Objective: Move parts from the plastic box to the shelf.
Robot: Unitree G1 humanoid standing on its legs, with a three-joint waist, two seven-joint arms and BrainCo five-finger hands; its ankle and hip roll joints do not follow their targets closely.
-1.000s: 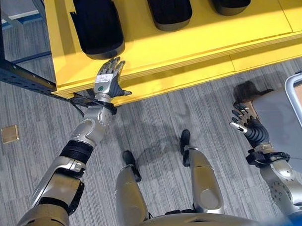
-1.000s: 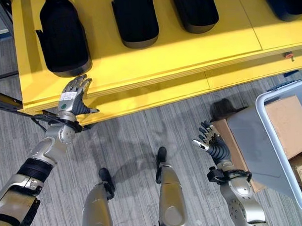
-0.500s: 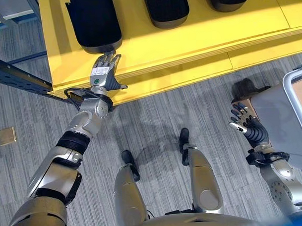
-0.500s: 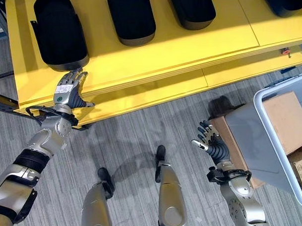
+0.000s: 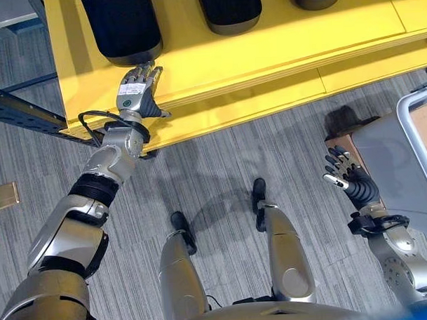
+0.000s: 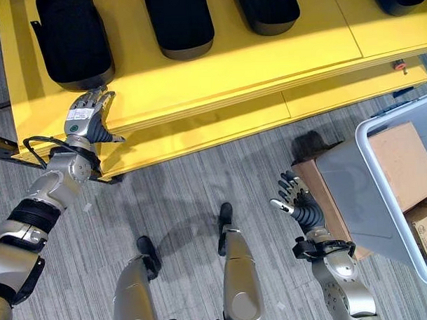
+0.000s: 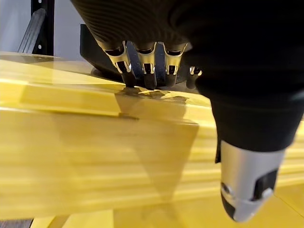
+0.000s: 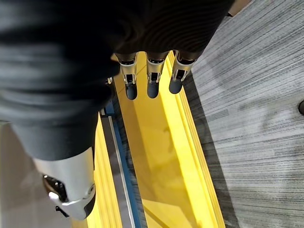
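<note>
Grey striped carpet [image 5: 221, 167] covers the floor — a dark blue steel rack beam [image 5: 22, 110] crosses at left.

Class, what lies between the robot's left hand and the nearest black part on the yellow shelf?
Nothing: the left hand's fingertips are right at the near end of the black part, seen in the right eye view.

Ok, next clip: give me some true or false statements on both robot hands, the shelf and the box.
1. The left robot hand is at the front edge of the yellow shelf, fingers straight. True.
2. It holds a black part. False: it holds nothing; the nearest black part lies on the shelf just beyond its fingertips.
3. The right robot hand grips a cardboard box. False: it is open, beside the plastic box.
4. Cardboard boxes lie in the plastic box. True.
</note>
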